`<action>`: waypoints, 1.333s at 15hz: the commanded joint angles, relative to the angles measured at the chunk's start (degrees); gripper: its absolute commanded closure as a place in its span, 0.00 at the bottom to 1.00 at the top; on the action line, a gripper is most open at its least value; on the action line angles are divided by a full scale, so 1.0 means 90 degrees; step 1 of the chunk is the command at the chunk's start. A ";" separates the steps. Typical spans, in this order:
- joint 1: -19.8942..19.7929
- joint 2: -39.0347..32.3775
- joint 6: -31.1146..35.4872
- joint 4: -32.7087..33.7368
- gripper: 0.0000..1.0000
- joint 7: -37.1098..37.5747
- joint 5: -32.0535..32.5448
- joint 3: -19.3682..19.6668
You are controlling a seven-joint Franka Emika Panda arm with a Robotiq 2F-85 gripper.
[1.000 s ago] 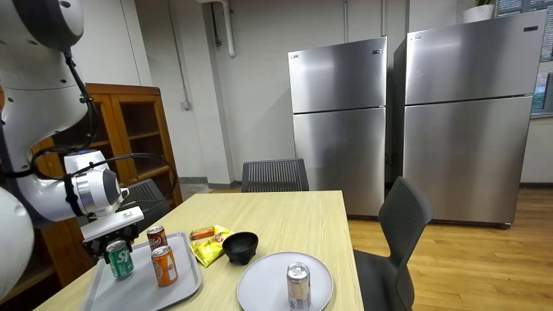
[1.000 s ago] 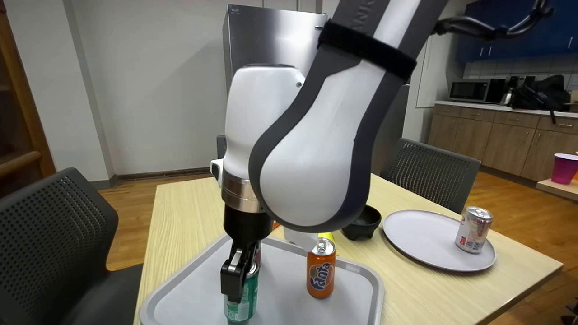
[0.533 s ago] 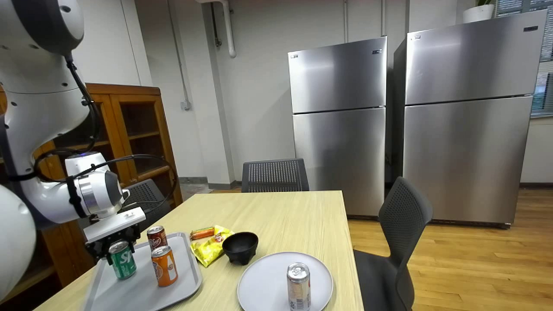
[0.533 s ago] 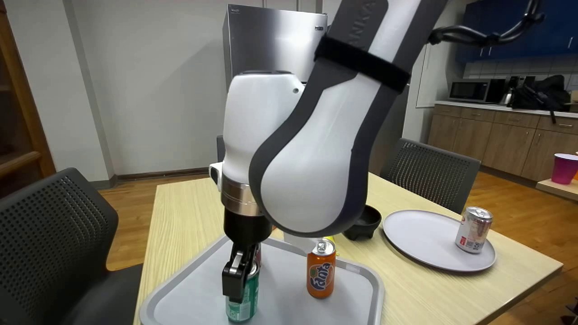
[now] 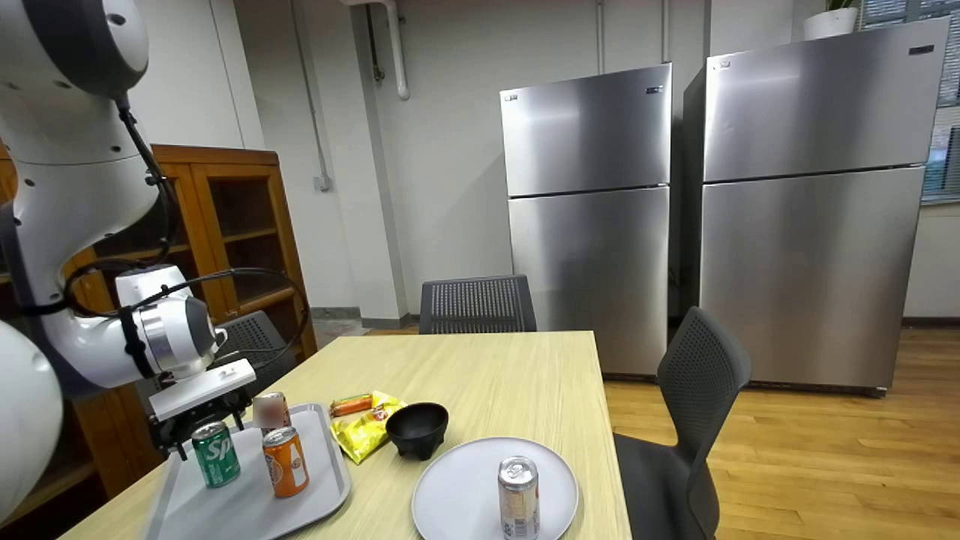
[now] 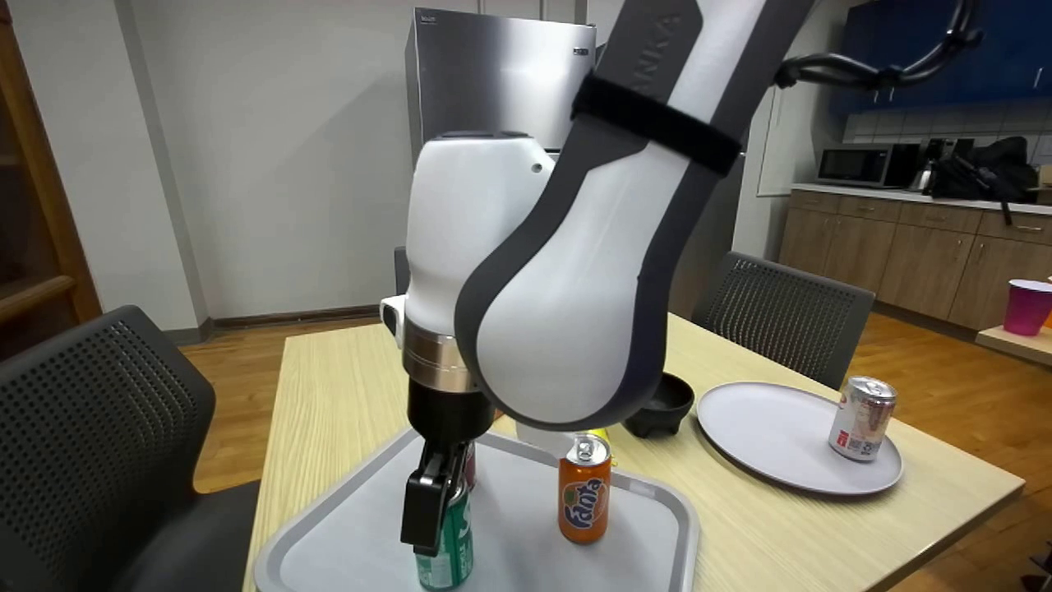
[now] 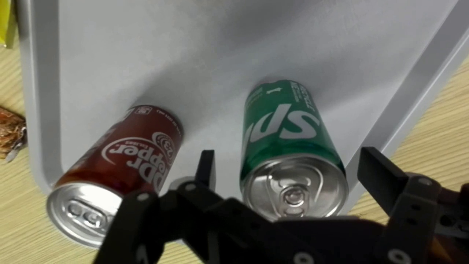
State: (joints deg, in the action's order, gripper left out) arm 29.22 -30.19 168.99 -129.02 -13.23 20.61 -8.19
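A green Sprite can (image 7: 285, 124) stands upright on the grey tray (image 7: 205, 55). My gripper (image 7: 291, 165) is open around its top, with a gap between the can and the fingers (image 7: 381, 179) on each side. In an exterior view the Sprite can (image 5: 217, 456) shows below the gripper (image 5: 211, 437); another exterior view has a black finger covering part of the Sprite can (image 6: 450, 547). A dark red Dr Pepper can (image 7: 135, 154) is close beside one finger. An orange Fanta can (image 5: 286, 469) also stands on the tray.
Beside the tray are a yellow bag (image 5: 364, 435), an orange-wrapped snack (image 5: 351, 406) and a black bowl (image 5: 418, 429). A round plate (image 5: 450, 495) bears a silver can (image 5: 519, 499). Dark chairs (image 5: 480, 304) surround the table.
The fingers have spread and come off the Sprite can, which they flanked closely before. Gripper and can have shifted slightly rightward in an exterior view. The other cans have stayed put.
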 commanded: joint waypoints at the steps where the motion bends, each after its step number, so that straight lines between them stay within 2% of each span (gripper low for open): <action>1: -0.0117 0.0313 -0.0112 -0.0078 0.00 0.0049 0.0169 -0.0069; 7: -0.0674 0.0837 -0.0323 -0.0237 0.00 -0.0201 -0.0027 -0.0477; 12: -0.0994 0.1129 -0.0426 -0.0346 0.00 -0.0169 -0.0101 -0.0470; 17: -0.1379 0.1387 -0.0733 -0.0454 0.00 -0.0178 -0.0136 -0.0346; 20: -0.1438 0.1565 -0.0963 -0.0530 0.00 0.0050 0.0074 -0.0033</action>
State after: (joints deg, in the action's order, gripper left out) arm 17.11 -19.89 163.60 -131.75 -13.76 20.30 -9.95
